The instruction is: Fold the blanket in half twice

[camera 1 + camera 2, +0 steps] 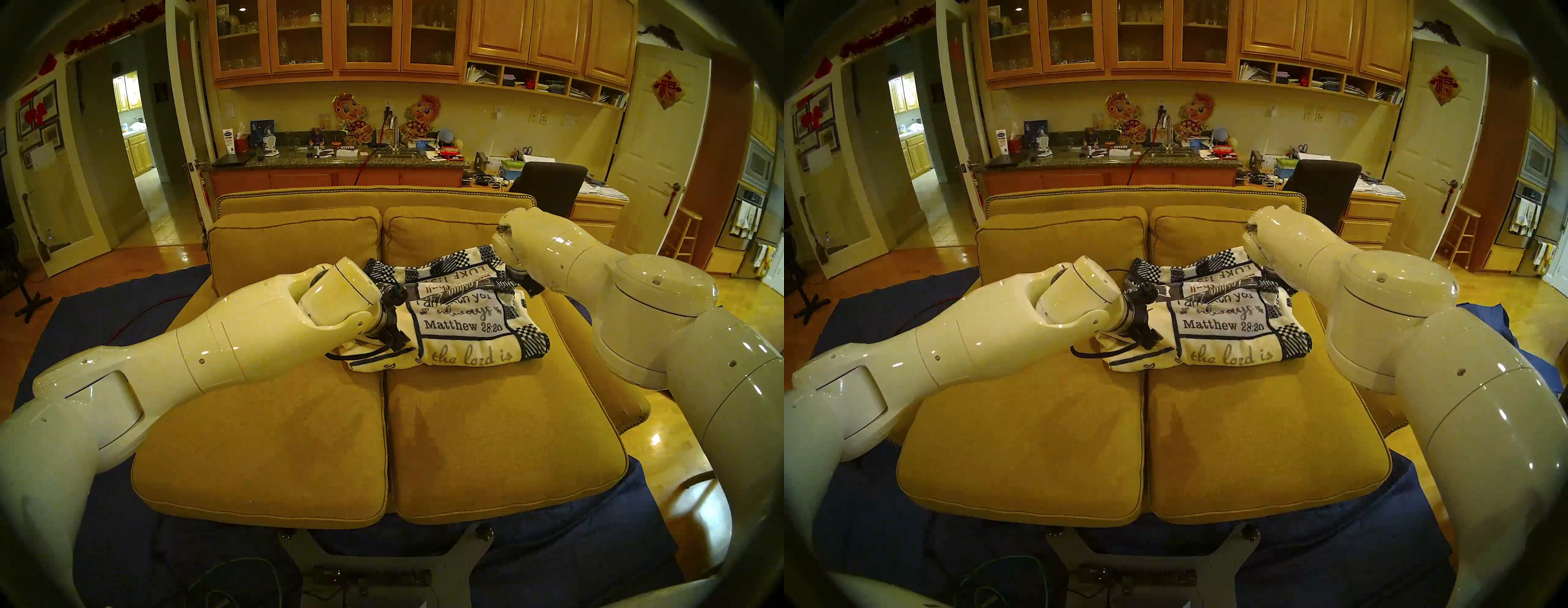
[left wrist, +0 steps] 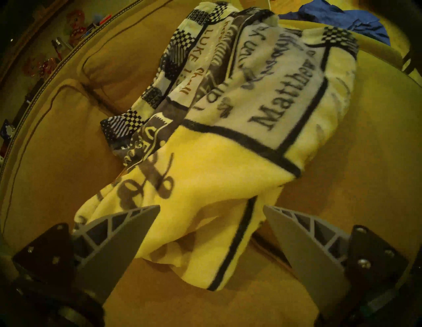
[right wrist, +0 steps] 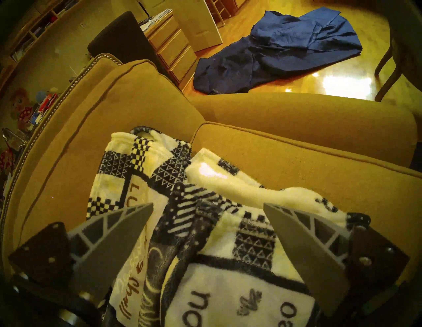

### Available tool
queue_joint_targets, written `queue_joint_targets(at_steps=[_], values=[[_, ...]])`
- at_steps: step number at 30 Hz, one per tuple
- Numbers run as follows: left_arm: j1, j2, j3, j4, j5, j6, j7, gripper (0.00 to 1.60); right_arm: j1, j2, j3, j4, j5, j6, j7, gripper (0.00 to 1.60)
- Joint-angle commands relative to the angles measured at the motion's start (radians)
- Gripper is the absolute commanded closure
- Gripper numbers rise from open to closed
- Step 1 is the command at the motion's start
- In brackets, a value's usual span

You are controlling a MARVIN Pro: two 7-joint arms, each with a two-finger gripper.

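Two seat cushions on the sofa [image 1: 297,446]; the blanket [image 1: 462,327] lies bunched across the seam between them, toward the back cushions, mostly on the right cushion. It's a loose, uneven stack with layers not squared. Risk: the stack slumps open since nothing pins it. Left gripper [image 2: 211,209] has fingers spread, a loose corner beneath, snag risk on retreat. Right gripper [image 3: 207,205] also spread, holding nothing, hovering over the checkered edge.
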Motion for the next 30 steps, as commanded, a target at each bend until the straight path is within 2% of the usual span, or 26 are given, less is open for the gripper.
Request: queue_joint_targets(at_steps=[1, 12, 13, 19, 20, 25, 30], values=[[0.068, 0.077, -0.010, -0.127, -0.058, -0.002, 0.035, 0.00, 0.025, 0.032, 0.004, -0.007, 0.006, 0.048, -0.023, 0.00], [0.196, 0.231, 0.002, -0.216, -0.130, -0.002, 0.110, 0.00, -0.002, 0.054, 0.004, -0.034, 0.022, 0.120, -0.075, 0.00], [0.205, 0.228, 0.001, -0.213, -0.133, -0.002, 0.117, 0.00, -0.002, 0.056, 0.004, -0.037, 0.024, 0.124, -0.079, 0.00], [0.270, 0.318, -0.007, -0.250, -0.166, -0.002, 0.177, 0.00, 0.000, 0.081, 0.008, -0.071, 0.049, 0.172, -0.111, 0.00], [0.279, 0.319, -0.007, -0.250, -0.167, -0.002, 0.188, 0.00, 0.000, 0.086, 0.009, -0.078, 0.053, 0.180, -0.116, 0.00], [0.309, 0.390, -0.003, -0.274, -0.174, -0.002, 0.239, 0.00, 0.008, 0.116, 0.014, -0.120, 0.074, 0.218, -0.143, 0.00], [0.312, 0.419, 0.010, -0.293, -0.172, -0.002, 0.269, 0.00, 0.015, 0.157, 0.024, -0.184, 0.096, 0.249, -0.171, 0.00]])
